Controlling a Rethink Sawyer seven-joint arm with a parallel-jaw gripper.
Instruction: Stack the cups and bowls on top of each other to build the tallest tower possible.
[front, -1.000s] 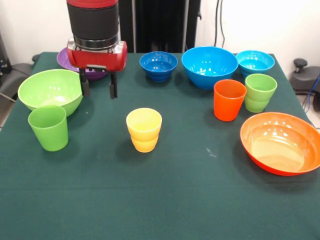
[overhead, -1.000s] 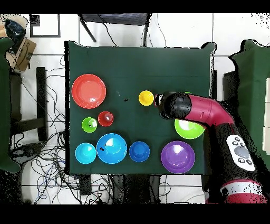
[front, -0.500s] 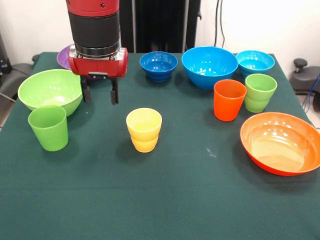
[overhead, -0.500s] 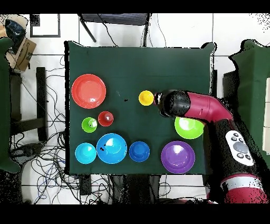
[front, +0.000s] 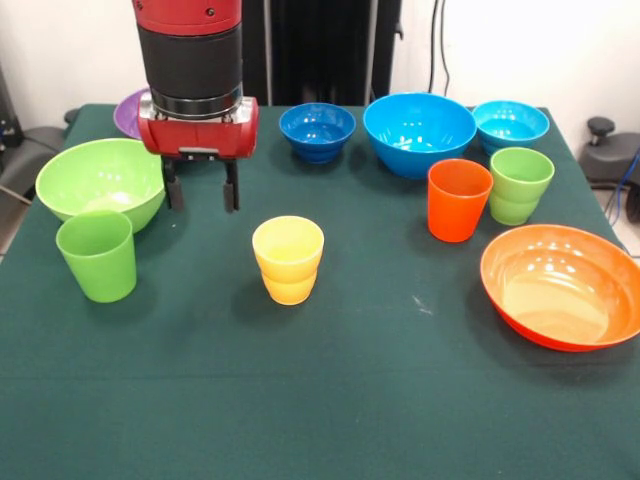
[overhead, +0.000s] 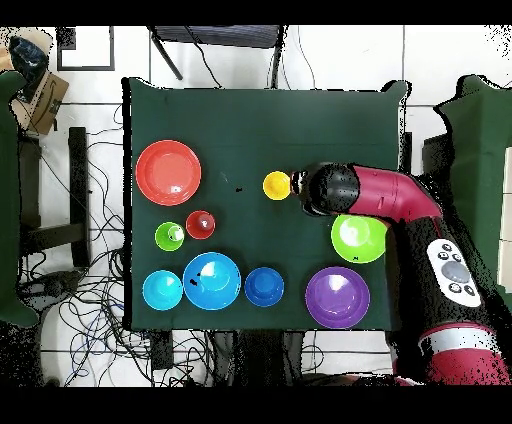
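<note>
Fingers hang spread and empty above the table, between the lime green bowl and the yellow cup, poised to descend on either. Every cup and bowl stands apart, mouth up; no tower is begun yet.

Yellow cup, orange bowl, purple bowl (glossy), dark green tablecloth
</note>
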